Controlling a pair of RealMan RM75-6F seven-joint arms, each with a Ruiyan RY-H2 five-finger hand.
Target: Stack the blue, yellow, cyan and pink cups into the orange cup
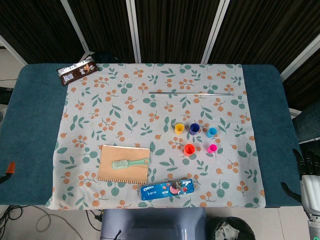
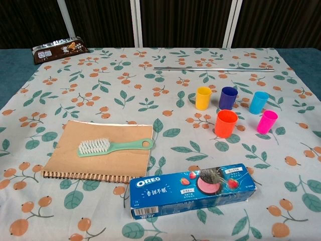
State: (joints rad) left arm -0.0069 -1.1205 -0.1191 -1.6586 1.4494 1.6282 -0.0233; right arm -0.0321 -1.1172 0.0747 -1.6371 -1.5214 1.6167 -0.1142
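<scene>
Five small cups stood upright and unstacked on a leaf-print cloth (image 2: 100, 80) spread over the blue counter (image 1: 30, 125). The yellow cup (image 2: 203, 98), blue cup (image 2: 228, 98) and cyan cup (image 2: 259, 102) formed a back row, each apart from its neighbour. In front of them the orange cup (image 2: 225, 123) sat below the gap between yellow and blue, with the pink cup (image 2: 267, 122) to its right, just beside the cyan one.

The right robot hand (image 1: 309, 180) showed, at the far right edge of the head view, low beside the counter and well apart from the cups; whether its fingers were spread or curled could not be told. An orange-tipped part (image 1: 7, 171) at the left edge of that view belonged to the left robot hand.

Nearer the front lay a green brush (image 2: 113, 146) on a brown spiral notebook (image 2: 100, 160) and a blue cookie box (image 2: 193, 191), with a thin metal rod (image 2: 213, 69) and a dark snack packet (image 2: 60, 49) toward the back.
</scene>
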